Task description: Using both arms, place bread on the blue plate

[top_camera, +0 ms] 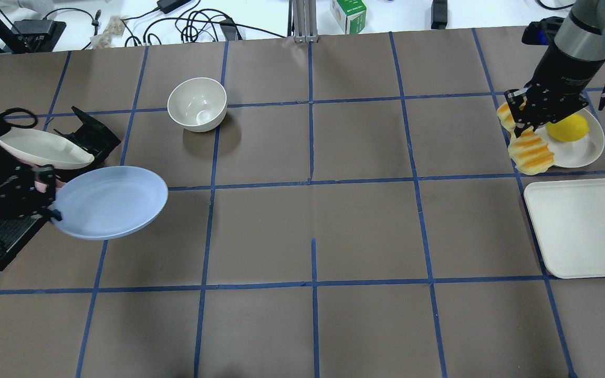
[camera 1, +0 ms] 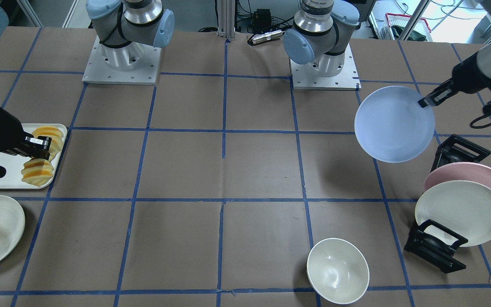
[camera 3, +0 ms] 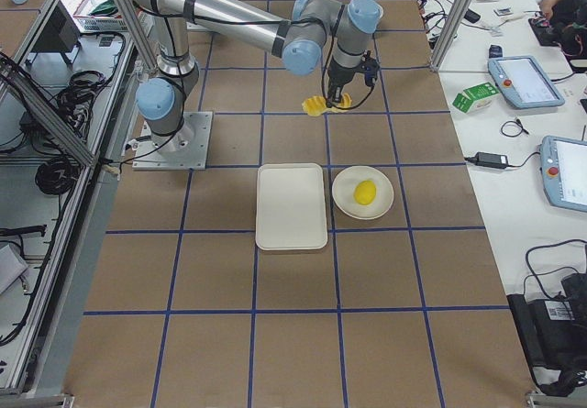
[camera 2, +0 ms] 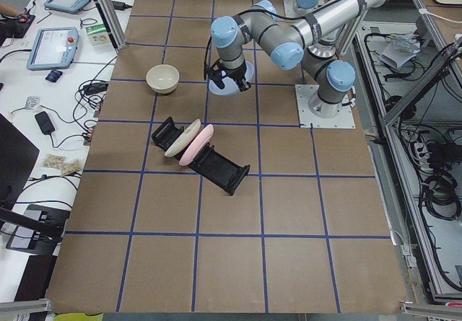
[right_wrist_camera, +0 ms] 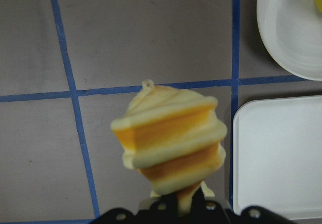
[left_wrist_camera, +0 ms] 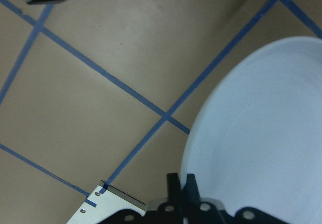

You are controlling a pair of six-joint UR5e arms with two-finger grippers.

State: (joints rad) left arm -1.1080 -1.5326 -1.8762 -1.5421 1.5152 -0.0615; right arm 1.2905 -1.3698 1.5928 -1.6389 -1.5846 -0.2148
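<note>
My left gripper (camera 1: 425, 101) is shut on the rim of the blue plate (camera 1: 392, 125) and holds it tilted above the table, near the black dish rack. In the overhead view the left gripper (top_camera: 50, 212) pinches the near-left edge of the plate (top_camera: 113, 202). The plate (left_wrist_camera: 266, 133) fills the right of the left wrist view. My right gripper (top_camera: 523, 118) is shut on the middle of the bread (top_camera: 532, 152), an orange-yellow ridged loaf, and holds it in the air. The bread (right_wrist_camera: 171, 143) hangs in the right wrist view and also shows in the front view (camera 1: 38, 172).
A cream tray (top_camera: 586, 226) lies at the right. A white plate (top_camera: 581, 149) with a yellow lemon (top_camera: 567, 127) lies beyond it. A white bowl (top_camera: 197, 104) stands far left of centre. A pink plate (camera 1: 484, 175) and a cream plate (camera 1: 460, 211) lean in a black rack (camera 1: 435, 247).
</note>
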